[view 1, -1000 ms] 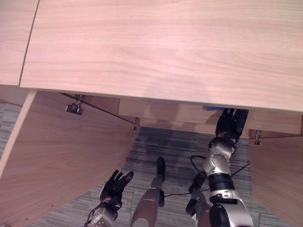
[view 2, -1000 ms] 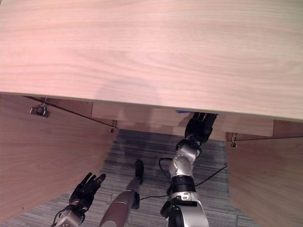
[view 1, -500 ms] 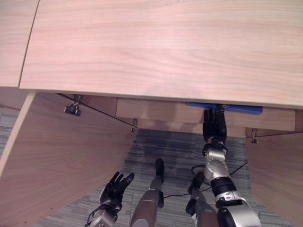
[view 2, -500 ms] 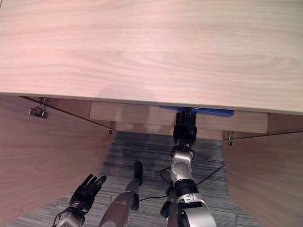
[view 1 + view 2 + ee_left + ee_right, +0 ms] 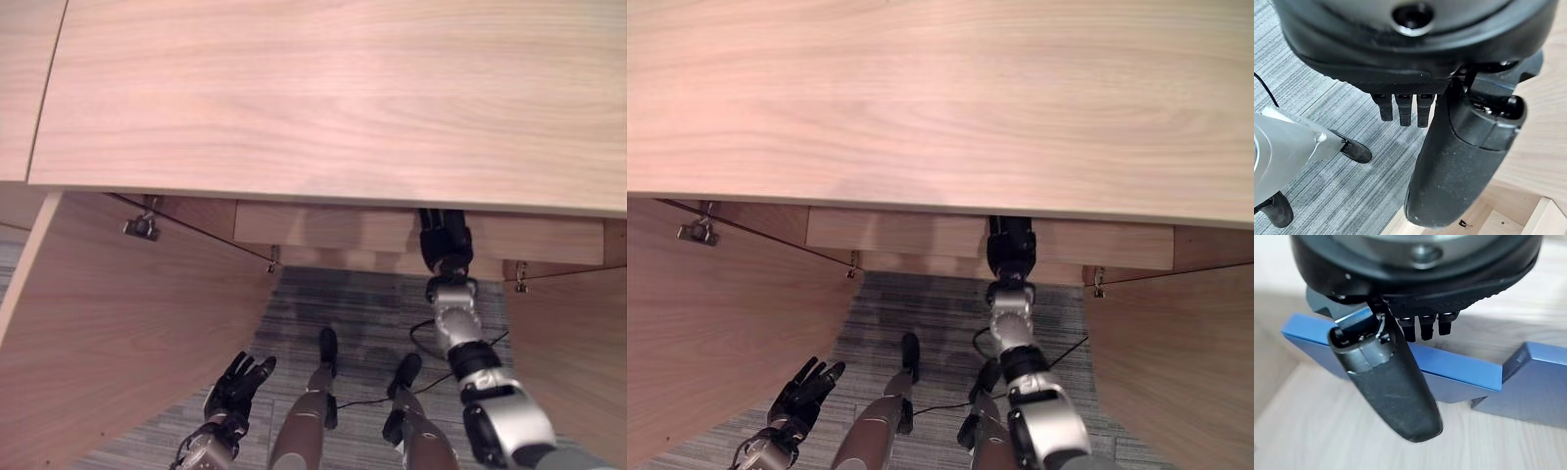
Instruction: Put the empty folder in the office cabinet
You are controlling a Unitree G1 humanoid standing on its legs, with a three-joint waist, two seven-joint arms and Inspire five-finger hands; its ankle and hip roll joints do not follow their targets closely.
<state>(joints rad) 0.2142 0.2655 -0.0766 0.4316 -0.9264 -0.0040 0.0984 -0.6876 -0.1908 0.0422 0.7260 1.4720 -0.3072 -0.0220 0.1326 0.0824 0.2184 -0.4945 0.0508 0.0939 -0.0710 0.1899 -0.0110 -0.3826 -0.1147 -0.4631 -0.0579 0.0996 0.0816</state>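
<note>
The blue folder (image 5: 1464,369) stands on the pale wooden shelf (image 5: 1342,435) inside the cabinet, seen in the right wrist view. My right hand (image 5: 1396,382) has its thumb across the folder's front, and its fingers (image 5: 1425,328) lie beyond the folder's upper edge, open around it. From the head, my right hand (image 5: 443,245) reaches in under the cabinet top (image 5: 323,98), which hides the folder. My left hand (image 5: 238,382) hangs low over the carpet, fingers straight, holding nothing.
A second blue folder (image 5: 1542,382) sits on the shelf beside the first. The cabinet's left door (image 5: 118,323) and right door (image 5: 578,362) stand swung open on either side of me. A metal hinge (image 5: 137,227) shows on the left door.
The blue folder, which showed at the cabinet's front edge half a second ago, has gone in under the top with my right hand. The left hand stays still.
</note>
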